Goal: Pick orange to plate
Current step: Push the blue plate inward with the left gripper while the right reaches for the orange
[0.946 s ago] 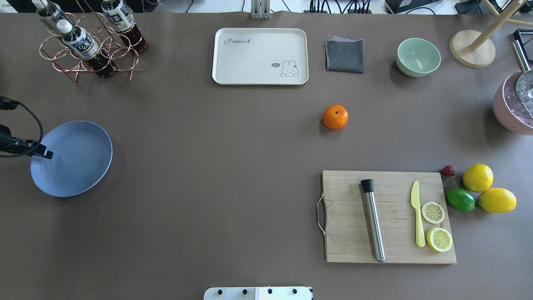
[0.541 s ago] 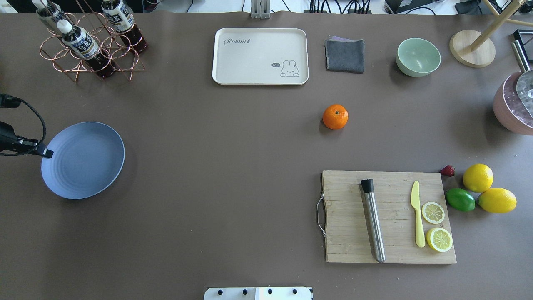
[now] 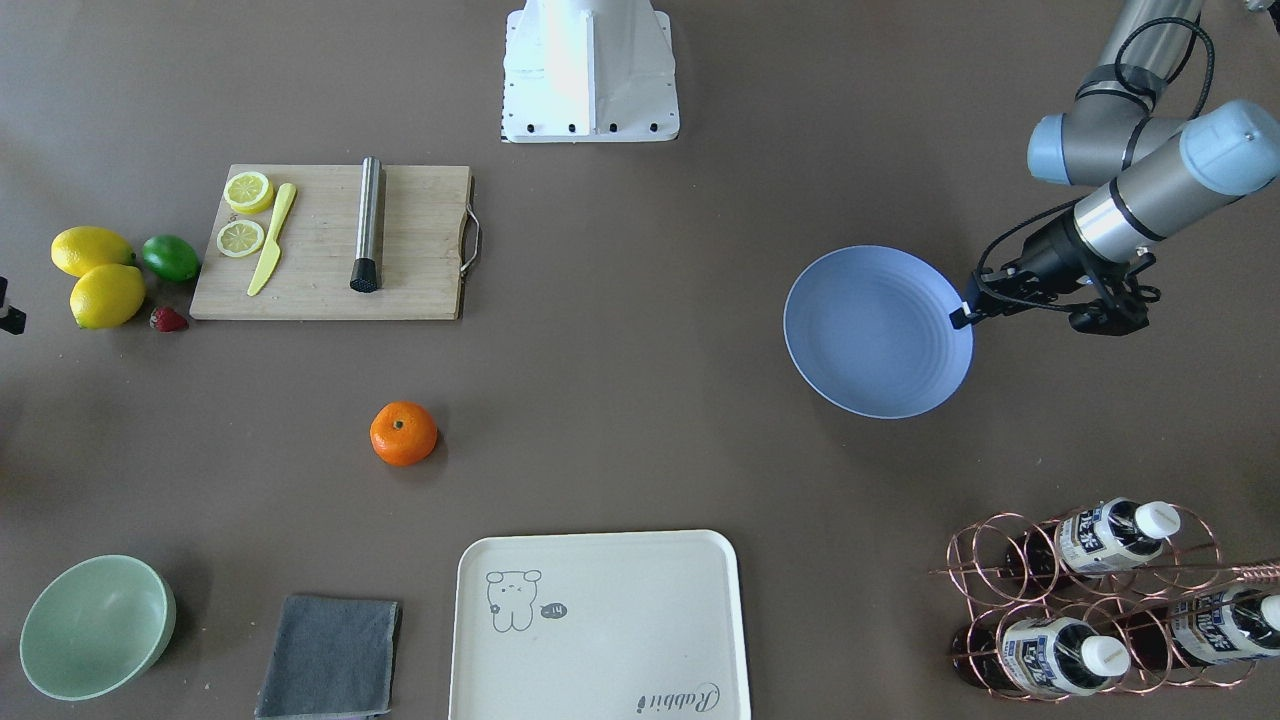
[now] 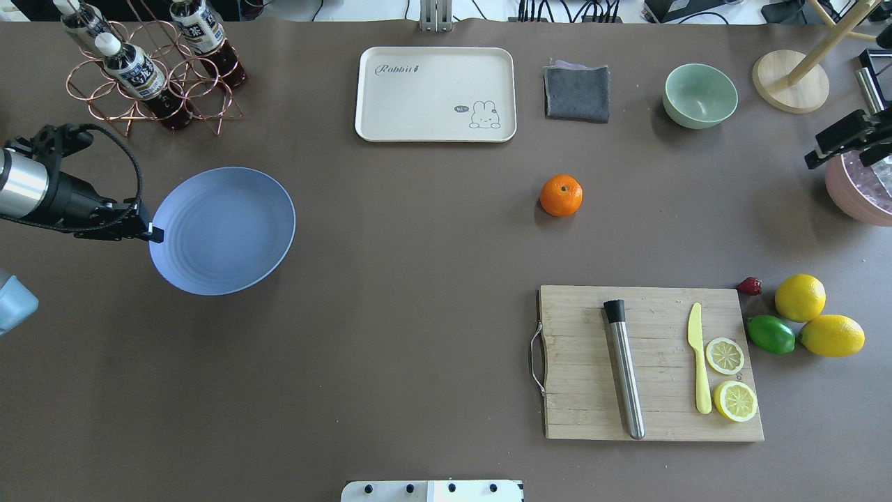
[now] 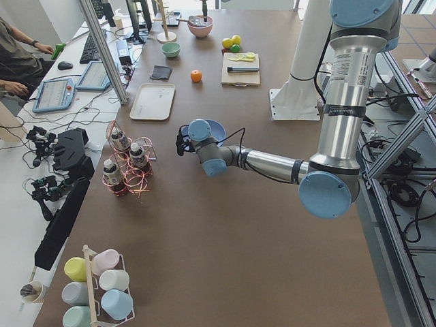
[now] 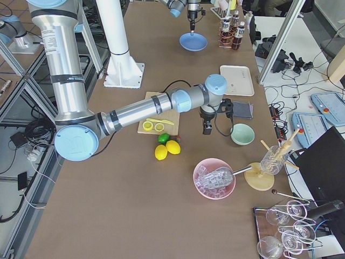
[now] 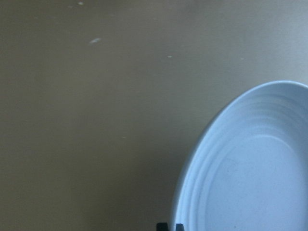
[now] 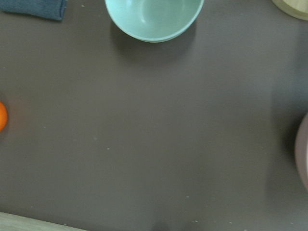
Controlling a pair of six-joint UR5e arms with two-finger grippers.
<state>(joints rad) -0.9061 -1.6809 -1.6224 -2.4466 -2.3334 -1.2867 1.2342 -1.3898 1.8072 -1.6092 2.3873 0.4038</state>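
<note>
The orange [image 4: 561, 195] sits alone on the brown table right of centre, also seen as the orange [image 3: 403, 433] from the front and at the left edge of the right wrist view [image 8: 1, 116]. My left gripper [image 4: 150, 233] is shut on the left rim of the pale blue plate [image 4: 223, 230], holding it a little above the table at the left. From the front the plate [image 3: 875, 330] hangs off that left gripper [image 3: 962, 315]. My right gripper [image 4: 812, 160] hovers at the far right, well right of the orange, open and holding nothing.
A cream tray [image 4: 435, 94], grey cloth [image 4: 577, 92] and mint bowl [image 4: 700, 95] line the far side. A cutting board [image 4: 651, 362] with knife, metal muddler and lemon slices lies at front right, beside lemons and a lime [image 4: 770, 333]. A bottle rack [image 4: 150, 70] stands at back left.
My left gripper has carried the plate right and slightly farther from the robot. The right gripper has come into view at the right edge. The orange has not moved.
</note>
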